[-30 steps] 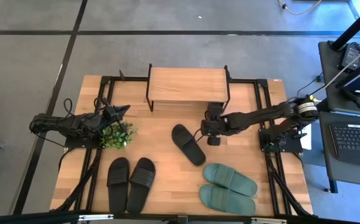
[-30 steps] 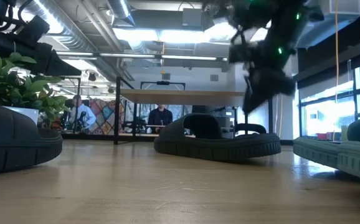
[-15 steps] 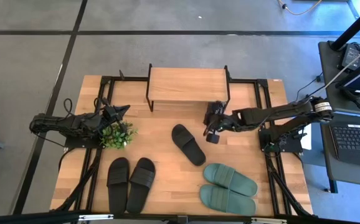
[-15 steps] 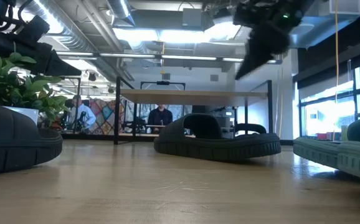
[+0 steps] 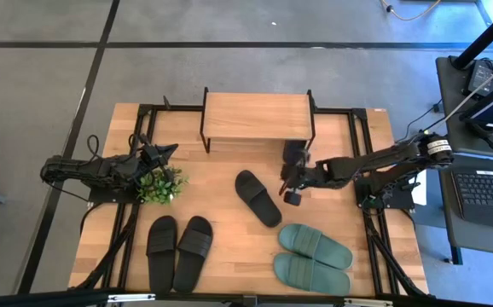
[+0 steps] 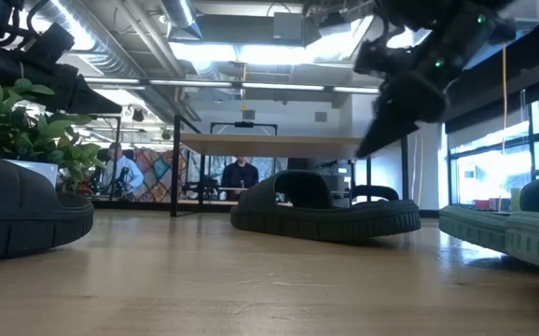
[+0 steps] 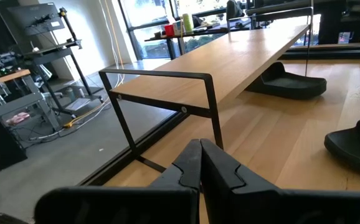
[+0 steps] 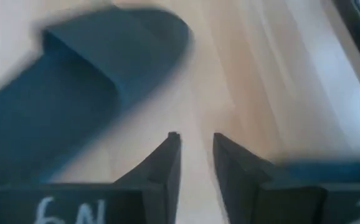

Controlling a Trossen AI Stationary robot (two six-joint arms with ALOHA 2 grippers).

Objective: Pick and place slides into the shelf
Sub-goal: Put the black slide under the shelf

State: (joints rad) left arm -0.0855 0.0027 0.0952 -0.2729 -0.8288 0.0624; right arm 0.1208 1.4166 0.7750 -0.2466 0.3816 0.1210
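The shelf (image 5: 257,117) stands at the table's far middle. One black slide (image 7: 286,83) lies on the table under its plank. A lone black slide (image 5: 258,198) lies flat on its sole at the table's centre. A black pair (image 5: 178,249) lies near-left and a green pair (image 5: 313,257) near-right. My right gripper (image 5: 291,194) hovers just right of the lone slide (image 8: 86,81), narrowly open and holding nothing, raised above the table in the low view (image 6: 372,140). My left gripper (image 5: 165,153) waits shut at the left, beside the plant.
A small green plant (image 5: 161,183) stands on the table left of centre, close to my left gripper. The shelf's black metal legs (image 7: 214,106) frame the gap under its plank. Bare wood (image 5: 229,162) shows between the shelf and the lone slide.
My right gripper rose from beside the shelf's right front leg, then came down again and moved a little toward the table's near edge, while its arm drew back toward the right. No slide has moved.
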